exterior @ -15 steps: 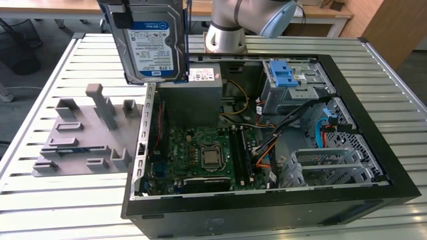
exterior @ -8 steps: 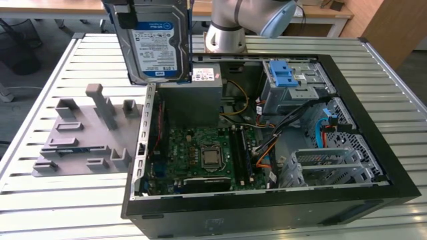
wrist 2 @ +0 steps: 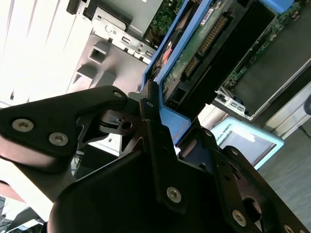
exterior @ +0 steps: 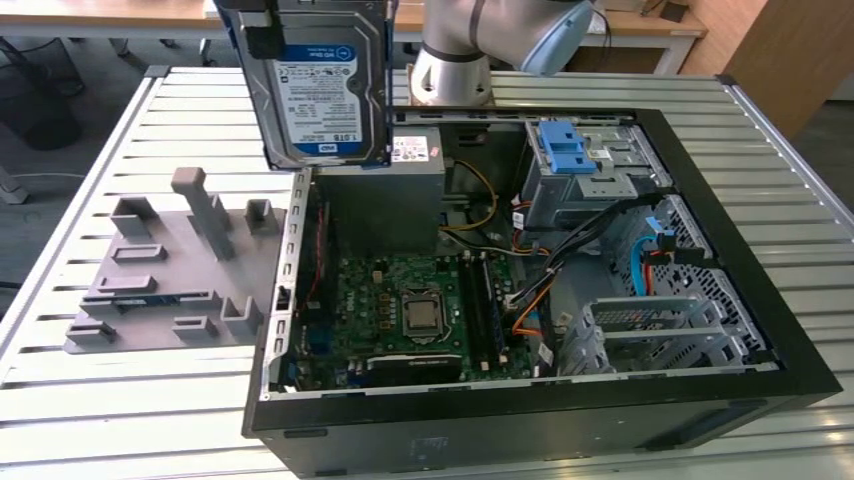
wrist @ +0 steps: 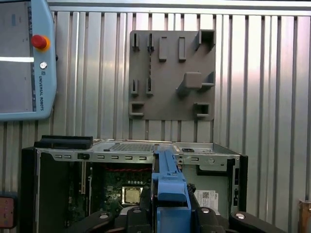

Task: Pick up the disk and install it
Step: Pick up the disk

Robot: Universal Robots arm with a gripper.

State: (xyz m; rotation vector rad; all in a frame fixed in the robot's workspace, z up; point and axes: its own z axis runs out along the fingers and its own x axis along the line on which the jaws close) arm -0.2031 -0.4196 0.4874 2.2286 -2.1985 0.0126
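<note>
Upper left of exterior view, disk [exterior: 320, 90] hangs over case [exterior: 747, 250]; gripper [wrist 2: 158, 121] has fingers clamped on its blue carrier. Carry step, probably; install calls for aligning with drive cage [exterior: 587, 170].

Your gripper [wrist 2: 163, 128] has its jaws clamped on the silver rectangular hard disk in a blue plastic carrier frame [exterior: 320, 95], which hangs below them, above the open black metal computer case [exterior: 747, 330]. Off the jaws toward the exterior view's left, the grey moulded fixture plate [exterior: 160, 290] lies on the slatted metal table [exterior: 134, 400], just beside the case. The metal drive cage with blue plastic latches [exterior: 587, 170] sits inside the case, toward the exterior view's right.
</note>
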